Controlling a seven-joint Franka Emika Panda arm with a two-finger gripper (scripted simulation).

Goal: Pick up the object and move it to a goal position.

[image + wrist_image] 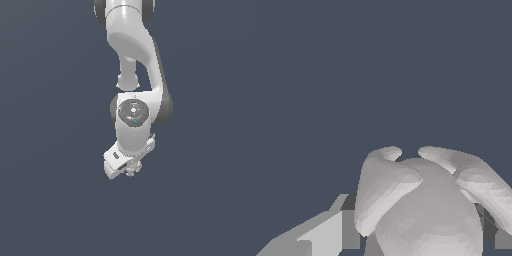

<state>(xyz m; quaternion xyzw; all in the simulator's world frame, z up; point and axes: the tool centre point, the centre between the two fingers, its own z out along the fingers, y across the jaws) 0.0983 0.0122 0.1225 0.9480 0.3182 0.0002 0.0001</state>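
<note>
The object (133, 169) is a tiny pale grey-white knobby piece with short rounded lobes, sitting at the tip of the white arm's hand in the exterior view. My gripper (131, 168) is shut on it and held off the dark ground, tilted toward the exterior view's left. In the wrist view the object (426, 200) looms large, its lobes spreading outward, and my gripper (416, 232) clamps it from both sides; one grey finger (331, 232) shows beside it, the other finger (491, 225) is mostly hidden behind a lobe.
Only a plain dark blue-grey surface surrounds the arm (132, 45) in both views. No other objects, containers or markers show.
</note>
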